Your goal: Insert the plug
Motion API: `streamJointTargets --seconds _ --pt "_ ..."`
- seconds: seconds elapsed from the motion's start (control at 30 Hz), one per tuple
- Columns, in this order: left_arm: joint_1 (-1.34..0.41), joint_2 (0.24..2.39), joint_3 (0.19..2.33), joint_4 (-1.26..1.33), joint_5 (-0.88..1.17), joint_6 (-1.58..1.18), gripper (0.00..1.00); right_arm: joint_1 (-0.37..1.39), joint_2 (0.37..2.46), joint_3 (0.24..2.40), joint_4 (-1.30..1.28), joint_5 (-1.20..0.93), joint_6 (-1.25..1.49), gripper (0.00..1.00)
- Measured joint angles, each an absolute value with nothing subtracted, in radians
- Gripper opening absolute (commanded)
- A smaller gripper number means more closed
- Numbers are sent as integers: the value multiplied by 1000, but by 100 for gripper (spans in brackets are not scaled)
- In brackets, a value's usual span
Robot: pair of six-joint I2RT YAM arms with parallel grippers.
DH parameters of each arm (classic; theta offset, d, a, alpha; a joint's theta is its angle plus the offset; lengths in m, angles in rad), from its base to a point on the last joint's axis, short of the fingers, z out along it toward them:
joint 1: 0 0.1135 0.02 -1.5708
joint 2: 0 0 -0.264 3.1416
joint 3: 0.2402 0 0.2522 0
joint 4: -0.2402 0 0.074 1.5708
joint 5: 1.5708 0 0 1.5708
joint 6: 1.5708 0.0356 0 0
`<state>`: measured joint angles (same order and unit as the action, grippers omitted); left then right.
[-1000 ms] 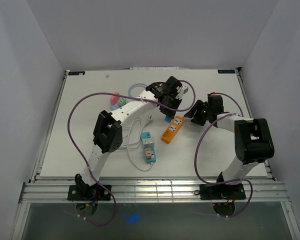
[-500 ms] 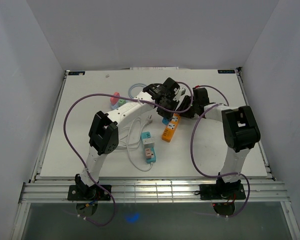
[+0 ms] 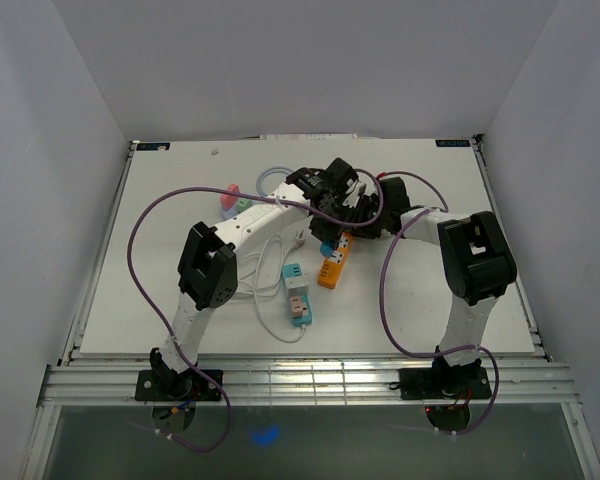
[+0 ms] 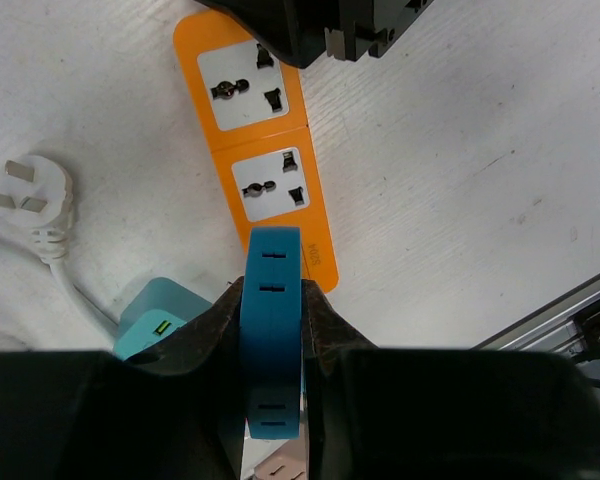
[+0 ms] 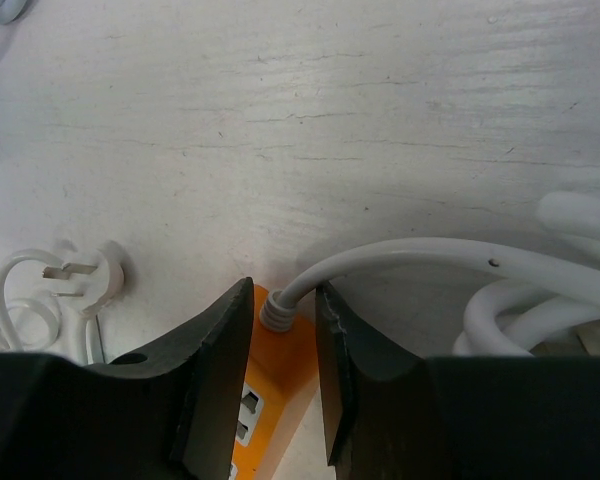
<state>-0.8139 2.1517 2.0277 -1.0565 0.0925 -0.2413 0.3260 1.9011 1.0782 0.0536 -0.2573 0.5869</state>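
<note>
Plug (image 4: 271, 335) pinched in L tool (image 4: 271, 296) over orange strip (image 4: 265, 165) end | R tool (image 5: 283, 290) straddles strip by cord (image 5: 400, 255), grip unclear

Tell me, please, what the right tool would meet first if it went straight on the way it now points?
Most likely the ribbed collar of the white cord, where it enters the orange power strip, between the fingers; depth is unclear.

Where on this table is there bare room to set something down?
Bare: far right corner of the table, beyond the right arm; its left strip outside the purple cable. Crowded: the middle, around the orange power strip.
</note>
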Motion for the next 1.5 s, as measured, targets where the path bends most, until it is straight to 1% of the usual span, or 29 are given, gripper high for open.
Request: streamJointTargets --seconds 0.23,0.57,0.73,1.5 --pt "-814 2161 2039 -1112 100 -289 0 329 1901 1073 62 -259 587 37" --pt "-823 2237 2130 -1138 109 -356 0 329 1901 1063 84 -276 592 37" --pt "-835 2277 2135 -1152 92 -383 0 329 1901 1049 111 -291 597 37" --pt "-839 2335 2189 -1181 48 -394 0 329 1905 999 220 -337 640 38"
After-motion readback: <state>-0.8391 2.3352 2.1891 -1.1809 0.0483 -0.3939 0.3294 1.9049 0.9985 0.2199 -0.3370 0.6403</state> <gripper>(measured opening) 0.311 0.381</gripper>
